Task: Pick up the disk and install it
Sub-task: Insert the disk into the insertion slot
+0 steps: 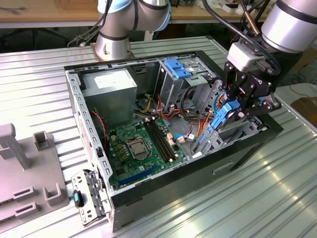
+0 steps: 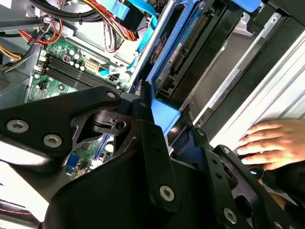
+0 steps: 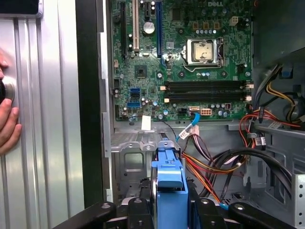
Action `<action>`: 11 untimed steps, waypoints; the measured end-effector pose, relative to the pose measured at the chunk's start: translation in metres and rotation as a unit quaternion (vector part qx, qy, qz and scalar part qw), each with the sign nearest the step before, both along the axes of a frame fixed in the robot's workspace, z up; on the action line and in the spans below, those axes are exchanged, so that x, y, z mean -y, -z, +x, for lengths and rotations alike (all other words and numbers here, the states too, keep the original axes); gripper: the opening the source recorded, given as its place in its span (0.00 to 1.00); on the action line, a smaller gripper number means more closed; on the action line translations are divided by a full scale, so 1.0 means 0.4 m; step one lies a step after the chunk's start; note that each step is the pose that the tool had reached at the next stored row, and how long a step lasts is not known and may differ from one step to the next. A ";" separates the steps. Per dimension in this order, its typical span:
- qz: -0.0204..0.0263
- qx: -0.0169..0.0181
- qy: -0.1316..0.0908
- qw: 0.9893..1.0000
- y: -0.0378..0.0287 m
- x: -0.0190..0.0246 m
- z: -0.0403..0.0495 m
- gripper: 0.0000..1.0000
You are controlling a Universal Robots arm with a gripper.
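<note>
The disk (image 1: 221, 118), a grey drive in a bright blue carrier, hangs tilted over the drive cage at the end of the open computer case (image 1: 89, 134) on the exterior view's right. My gripper (image 1: 234, 110) is shut on it from above, black fingers on both sides of the carrier. In the first wrist view the blue carrier (image 3: 169, 183) stands between my fingers (image 3: 206, 210), above a grey metal bay (image 3: 131, 157). In the second wrist view the disk (image 2: 183, 52) runs down along the case's side wall.
Inside the case lie a green motherboard (image 1: 141, 146), a grey power supply (image 1: 109, 89), a tall drive bay with a blue bracket (image 1: 177, 67) and bundles of coloured cables (image 3: 209, 162). A grey fixture (image 1: 25, 183) stands at the exterior view's left. A person's hand (image 2: 269, 143) rests on the ribbed table beside the case.
</note>
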State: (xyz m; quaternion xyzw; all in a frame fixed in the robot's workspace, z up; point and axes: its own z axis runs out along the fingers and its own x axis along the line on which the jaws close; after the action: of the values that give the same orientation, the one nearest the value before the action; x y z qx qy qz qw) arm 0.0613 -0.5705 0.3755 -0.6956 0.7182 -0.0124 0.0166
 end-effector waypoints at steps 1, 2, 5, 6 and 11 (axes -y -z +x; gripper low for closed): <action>0.000 0.000 0.000 1.000 0.003 0.000 0.000 0.37; 0.000 0.000 0.000 1.000 0.005 0.000 0.000 0.37; 0.000 0.000 0.000 1.000 0.014 0.001 0.000 0.37; 0.000 0.000 0.000 1.000 0.017 0.001 0.000 0.37; 0.000 0.000 0.000 1.000 0.030 0.002 0.000 0.37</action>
State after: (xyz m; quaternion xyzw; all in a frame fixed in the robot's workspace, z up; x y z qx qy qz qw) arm 0.0613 -0.5711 0.3636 -0.6956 0.7181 -0.0124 0.0167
